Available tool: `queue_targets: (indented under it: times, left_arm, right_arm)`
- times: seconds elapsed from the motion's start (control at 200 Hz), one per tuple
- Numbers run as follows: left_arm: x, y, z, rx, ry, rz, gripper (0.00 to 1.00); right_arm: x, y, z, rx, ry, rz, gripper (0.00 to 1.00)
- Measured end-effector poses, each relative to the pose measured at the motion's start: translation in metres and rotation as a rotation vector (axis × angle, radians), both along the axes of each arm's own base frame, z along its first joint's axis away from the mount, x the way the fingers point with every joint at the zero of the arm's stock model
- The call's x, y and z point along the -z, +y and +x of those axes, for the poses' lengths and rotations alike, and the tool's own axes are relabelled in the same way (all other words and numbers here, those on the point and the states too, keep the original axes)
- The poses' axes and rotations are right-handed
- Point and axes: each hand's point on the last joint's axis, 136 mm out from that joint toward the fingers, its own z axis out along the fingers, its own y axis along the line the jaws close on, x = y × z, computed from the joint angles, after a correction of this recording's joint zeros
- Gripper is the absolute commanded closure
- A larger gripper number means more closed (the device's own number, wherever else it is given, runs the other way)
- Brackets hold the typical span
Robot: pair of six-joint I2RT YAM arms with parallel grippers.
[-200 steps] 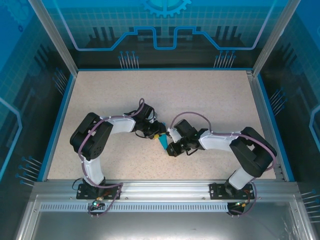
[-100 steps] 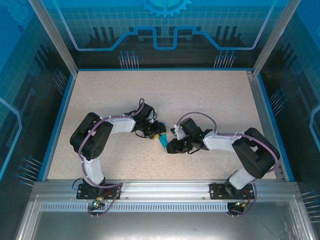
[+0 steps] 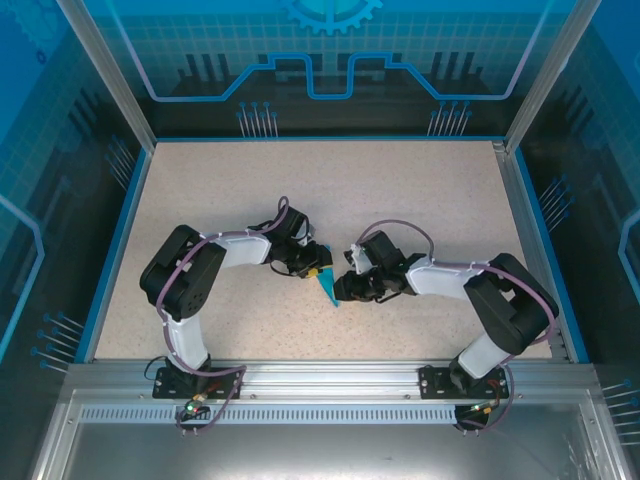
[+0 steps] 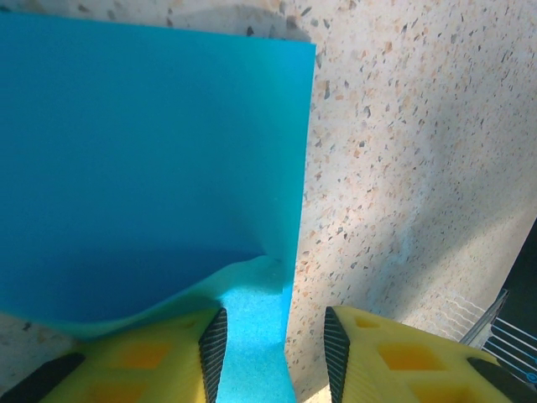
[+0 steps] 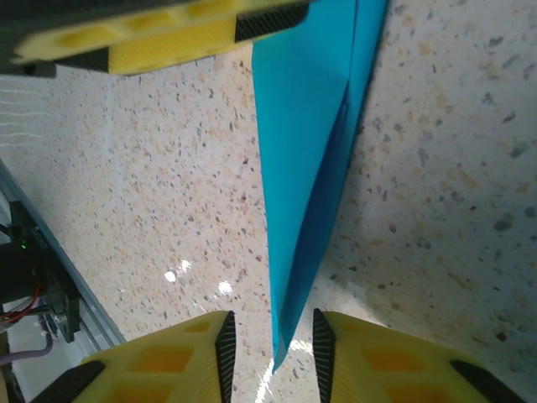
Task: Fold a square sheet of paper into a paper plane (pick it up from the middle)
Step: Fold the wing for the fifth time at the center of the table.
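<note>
Though the paper plane point(image 5: 306, 126) lies folded, creasing seems unfinished: left gripper point(image 4: 273, 357) and right gripper point(image 5: 273, 348) stand narrowly parted, clamping nothing. Next: pinch along the crease.

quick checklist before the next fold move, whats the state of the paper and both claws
1. Left claw open: ok, pads apart.
2. Right claw open: ok, pads apart, paper tip between them, unpinched.
3. Paper flat on table: not ok, one edge rides over a left claw finger.
4. Folded layers visible: ok, right wrist view.
5. Claws clear of each other: ok, paper lies between them.
</note>
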Motion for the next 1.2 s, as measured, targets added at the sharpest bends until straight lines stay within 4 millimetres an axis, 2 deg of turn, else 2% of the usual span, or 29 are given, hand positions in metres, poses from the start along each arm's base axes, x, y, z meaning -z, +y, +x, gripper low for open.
queue_targets:
  times: [0.17, 0.35, 0.48, 0.71, 0.82, 1.01, 1.2]
  left_arm:
    - [0.000, 0.000, 0.000, 0.000, 0.000, 0.000, 0.60]
    - [0.000, 0.000, 0.000, 0.000, 0.000, 0.000, 0.60]
    - [0.000, 0.000, 0.000, 0.000, 0.000, 0.000, 0.60]
    - [0.000, 0.000, 0.000, -0.001, 0.002, 0.000, 0.60]
    - [0.000, 0.000, 0.000, -0.002, 0.004, 0.001, 0.60]
    - [0.001, 0.001, 0.000, -0.018, 0.015, 0.004, 0.62]
    - [0.001, 0.001, 0.000, -0.024, 0.020, 0.005, 0.62]
  right_arm:
    - [0.010, 0.003, 0.002, 0.004, 0.040, 0.014, 0.78]
    - [0.017, 0.005, -0.001, -0.006, 0.073, 0.026, 0.95]
    - [0.016, 0.006, -0.002, -0.022, 0.072, 0.038, 1.00]
    - [0.025, 0.004, -0.004, -0.084, 0.038, -0.013, 0.97]
    - [0.026, 0.005, -0.004, -0.122, 0.005, -0.088, 0.90]
    - [0.029, 0.005, -0.006, -0.156, -0.023, -0.128, 0.89]
    - [0.022, 0.004, -0.010, -0.157, -0.044, -0.133, 0.77]
